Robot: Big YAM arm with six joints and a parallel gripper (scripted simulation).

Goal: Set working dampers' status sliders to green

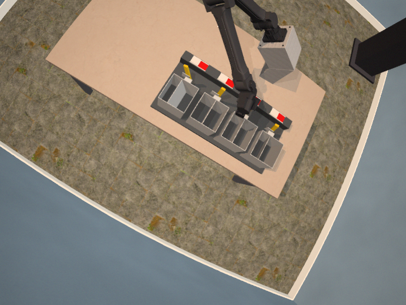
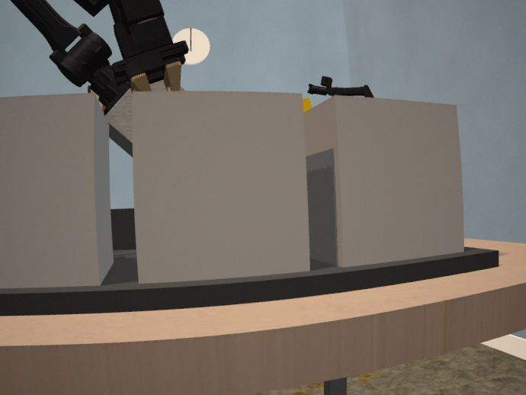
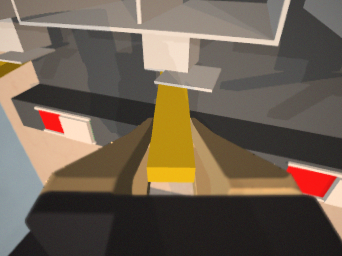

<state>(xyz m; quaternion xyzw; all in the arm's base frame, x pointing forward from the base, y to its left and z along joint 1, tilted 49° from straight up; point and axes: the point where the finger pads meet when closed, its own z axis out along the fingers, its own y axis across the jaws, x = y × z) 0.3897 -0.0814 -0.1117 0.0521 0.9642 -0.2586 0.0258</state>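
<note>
Four grey box dampers (image 1: 178, 95) (image 1: 208, 113) (image 1: 238, 131) (image 1: 266, 149) stand in a row on a dark base (image 1: 262, 170) (image 2: 254, 285). My gripper (image 1: 241, 115) (image 2: 155, 82) (image 3: 171, 126) is shut on the yellow lever (image 3: 172, 148) of the third damper (image 3: 200, 34) (image 2: 220, 182). The other levers (image 1: 186, 69) (image 1: 222, 90) (image 1: 275, 126) stand free. The sliders (image 1: 203, 65) (image 1: 229, 83) (image 1: 280, 117) (image 3: 51, 121) (image 3: 310, 179) show red, each with its white cover (image 3: 75, 128) beside the red. The third slider is mostly hidden by my arm.
The arm's grey base block (image 1: 280, 49) stands on the tan table (image 1: 115, 49) behind the slider rail. A black post (image 1: 376, 54) stands off the table at the right. The table's front edge is close in front of the dampers.
</note>
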